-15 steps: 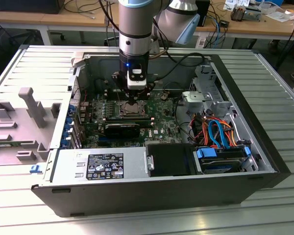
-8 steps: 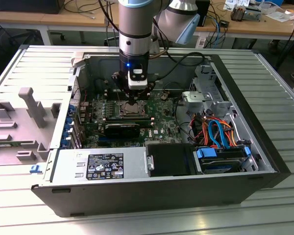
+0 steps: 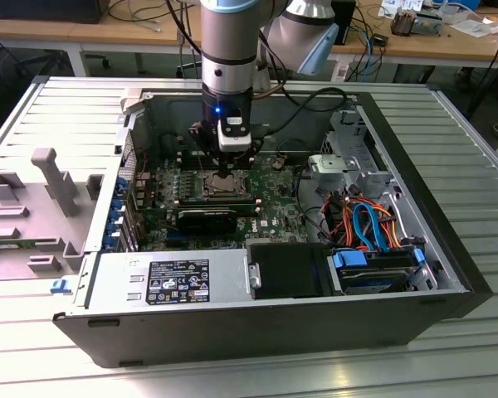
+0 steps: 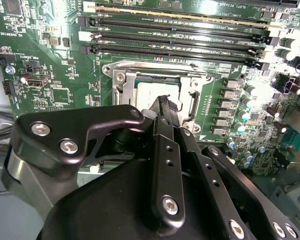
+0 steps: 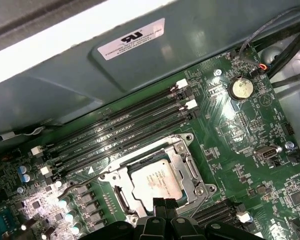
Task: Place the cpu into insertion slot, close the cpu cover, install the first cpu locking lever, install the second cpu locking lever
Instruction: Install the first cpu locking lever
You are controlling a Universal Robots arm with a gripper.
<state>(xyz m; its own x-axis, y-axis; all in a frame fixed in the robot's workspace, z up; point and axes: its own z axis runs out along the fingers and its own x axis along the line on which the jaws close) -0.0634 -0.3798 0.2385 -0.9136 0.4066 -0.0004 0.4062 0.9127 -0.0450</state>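
The cpu (image 5: 155, 181) sits in the insertion slot (image 5: 119, 196), and the cpu cover (image 5: 184, 172) looks folded down around it. The claw (image 5: 165, 206) hangs just above the socket's edge, pinched narrow and holding nothing. One thin locking lever (image 5: 77, 186) seems to stand free, so I'd judge the levers are not yet done.

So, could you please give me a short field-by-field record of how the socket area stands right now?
cpu: seated in the insertion slot, silver top up
cpu cover: lowered flat around the cpu
hand: shut, holding nothing, tips at the cover's edge
setting: green motherboard inside an open computer case
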